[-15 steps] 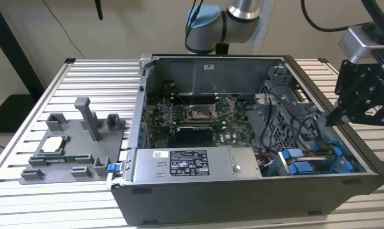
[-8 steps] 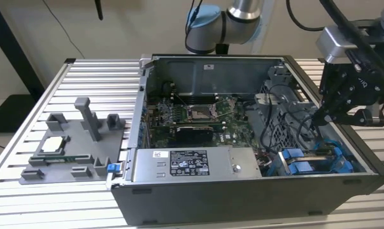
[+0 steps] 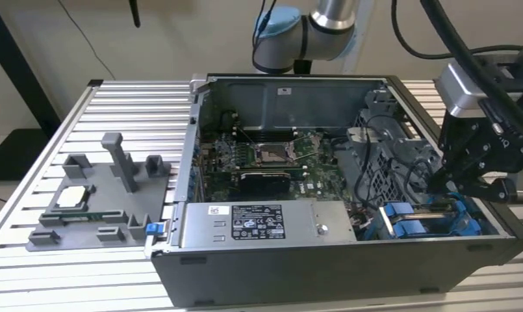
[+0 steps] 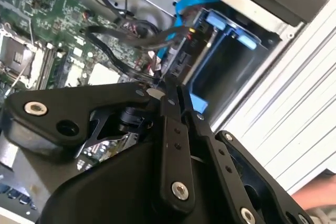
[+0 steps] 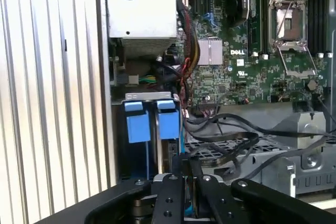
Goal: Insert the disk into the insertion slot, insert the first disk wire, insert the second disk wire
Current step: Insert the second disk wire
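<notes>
A slatted metal table (image 3: 114, 104) bears an open computer case (image 3: 331, 260) and grey fixture (image 3: 97, 195).

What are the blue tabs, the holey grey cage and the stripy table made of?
The blue tabs look like moulded plastic: bright, even colour with a smooth, slightly glossy face. The drive cage seems to be thin sheet metal, dull grey and punched with rows of small holes. The table looks like ribbed aluminium, pale silver with long straight grooves and a soft sheen, though the exact metal is a guess.
</notes>
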Action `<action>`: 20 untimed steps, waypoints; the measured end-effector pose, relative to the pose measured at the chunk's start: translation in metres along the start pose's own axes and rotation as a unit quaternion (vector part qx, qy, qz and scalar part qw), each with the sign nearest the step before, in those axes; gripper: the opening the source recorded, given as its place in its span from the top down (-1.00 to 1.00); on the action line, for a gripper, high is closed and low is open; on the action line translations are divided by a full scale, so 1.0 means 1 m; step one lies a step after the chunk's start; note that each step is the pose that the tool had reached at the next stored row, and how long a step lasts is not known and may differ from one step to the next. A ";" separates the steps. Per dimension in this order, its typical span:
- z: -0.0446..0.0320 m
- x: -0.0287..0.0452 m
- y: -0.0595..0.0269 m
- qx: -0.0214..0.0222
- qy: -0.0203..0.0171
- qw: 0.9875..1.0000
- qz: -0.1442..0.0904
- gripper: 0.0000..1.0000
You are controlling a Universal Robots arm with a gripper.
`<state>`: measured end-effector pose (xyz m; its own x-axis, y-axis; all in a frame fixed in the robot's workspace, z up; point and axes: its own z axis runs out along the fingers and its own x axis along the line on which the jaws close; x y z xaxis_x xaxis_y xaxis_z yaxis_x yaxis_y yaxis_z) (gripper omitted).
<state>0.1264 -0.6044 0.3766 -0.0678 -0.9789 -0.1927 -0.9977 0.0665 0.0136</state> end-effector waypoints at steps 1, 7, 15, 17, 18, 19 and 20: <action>0.0010 0.0031 0.0011 0.000 0.000 1.000 0.000 1.00; 0.0117 0.0052 0.0051 0.003 0.000 1.000 -0.001 1.00; 0.0289 -0.0082 -0.0022 0.003 0.000 1.000 -0.003 1.00; 0.0314 -0.0092 -0.0082 0.003 0.000 1.000 -0.004 1.00; 0.0316 -0.0093 -0.0102 0.003 0.000 1.000 -0.004 1.00; 0.0316 -0.0089 -0.0108 0.003 0.000 1.000 -0.004 1.00; 0.0313 -0.0079 -0.0108 0.003 0.000 1.000 -0.004 1.00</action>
<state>0.1377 -0.5913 0.3472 -0.0595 -0.9795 -0.1922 -0.9982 0.0594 0.0061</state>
